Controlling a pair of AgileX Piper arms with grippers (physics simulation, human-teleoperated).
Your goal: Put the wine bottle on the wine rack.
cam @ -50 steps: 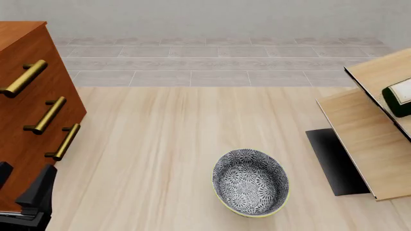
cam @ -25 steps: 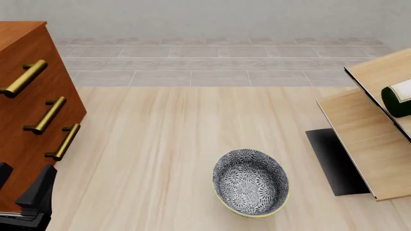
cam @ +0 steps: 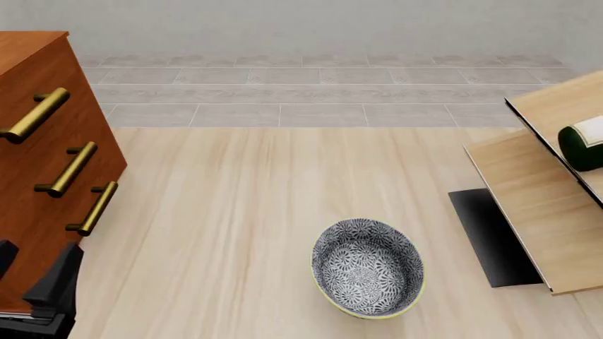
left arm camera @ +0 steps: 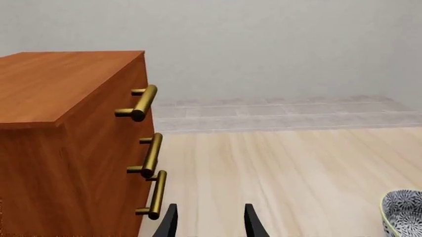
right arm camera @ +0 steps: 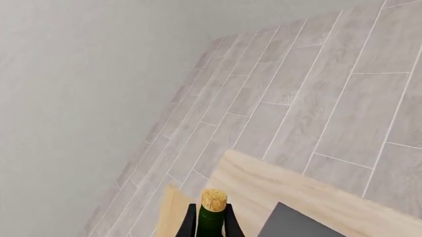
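No readable text, brand, number or sign is showing in any view. The wine bottle (cam: 582, 146) is showing only a corner of a white label at the front view's right edge, and no lettering is appearing on it. The patterned bowl (cam: 368, 267) is carrying only decoration.

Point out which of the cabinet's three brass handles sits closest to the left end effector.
The lowest handle on the cabinet: it sits just above the left end effector, while the other two handles are mounted higher up.
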